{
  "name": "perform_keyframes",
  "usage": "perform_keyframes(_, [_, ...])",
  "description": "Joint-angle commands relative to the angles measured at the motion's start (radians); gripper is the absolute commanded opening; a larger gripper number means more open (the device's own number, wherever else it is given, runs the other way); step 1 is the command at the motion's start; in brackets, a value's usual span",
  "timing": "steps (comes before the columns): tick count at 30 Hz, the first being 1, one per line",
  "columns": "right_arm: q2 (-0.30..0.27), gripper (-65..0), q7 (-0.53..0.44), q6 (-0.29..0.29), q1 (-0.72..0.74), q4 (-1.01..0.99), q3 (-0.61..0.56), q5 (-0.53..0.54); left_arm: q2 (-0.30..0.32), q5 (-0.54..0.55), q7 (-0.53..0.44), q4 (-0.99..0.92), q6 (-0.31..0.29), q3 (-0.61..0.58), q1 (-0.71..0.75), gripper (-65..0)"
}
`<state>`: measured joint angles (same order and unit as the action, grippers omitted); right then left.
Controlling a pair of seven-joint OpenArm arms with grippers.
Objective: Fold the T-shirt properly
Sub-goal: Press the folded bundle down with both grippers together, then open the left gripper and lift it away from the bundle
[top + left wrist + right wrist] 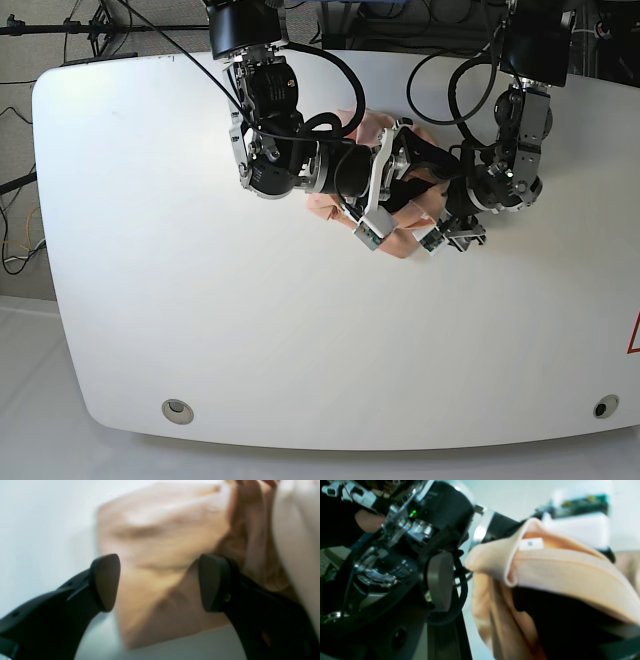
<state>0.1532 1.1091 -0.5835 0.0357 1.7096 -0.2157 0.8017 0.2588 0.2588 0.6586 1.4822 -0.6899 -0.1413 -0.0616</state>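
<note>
The peach T-shirt (396, 243) lies bunched near the back middle of the white table (200, 300), mostly hidden under both arms. In the left wrist view my left gripper (160, 582) is open, its two black pads wide apart, with a folded slab of the T-shirt (155, 542) lying just beyond them. The right wrist view shows the right gripper (482, 590) open: one grey pad (440, 580) stands free, while the T-shirt's collar with its white label (570, 565) drapes over the other finger and hides it. Both grippers meet over the cloth in the base view.
The other arm's black and metal joints (420, 525) crowd close on the left of the right wrist view. A green circuit board (582, 502) shows beyond the cloth. Cables run behind the table's back edge (330, 45). Small round holes (177, 408) mark its front corners.
</note>
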Motion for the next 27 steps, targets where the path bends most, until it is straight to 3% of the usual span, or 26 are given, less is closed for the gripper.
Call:
perform_keyframes(1, [-0.006,-28.5,-0.021,0.011,0.031,0.005,-0.003,-0.011,0.026,0.033,-0.037,0.058,-0.008,0.067,-0.024,-18.7])
perform_keyframes(6, [-0.009,-26.8,-0.019,0.004,0.059,0.018,-0.056,-0.013,0.066,0.052,-0.017,0.169,-0.008,0.213,-0.018,-17.5])
perform_keyframes(16, [-0.039,-26.9,-0.026,-0.001,0.091,0.013,-0.121,-0.019,0.112,0.057,-0.004,0.223,-0.008,0.256,0.030,-18.0])
perform_keyframes(17, [-0.034,-27.1,-0.004,0.003,0.066,0.005,-0.113,-0.032,0.064,0.050,0.010,0.232,-0.006,0.245,0.029,-18.7])
perform_keyframes(18, [-0.034,-27.1,-0.004,0.003,0.066,0.005,-0.113,-0.032,0.056,0.050,0.010,0.237,-0.006,0.246,0.029,-18.7])
perform_keyframes(27, [-0.040,-27.1,-0.008,0.003,0.069,0.005,-0.107,-0.032,0.046,0.050,0.010,0.301,-0.006,0.251,0.030,-18.8])
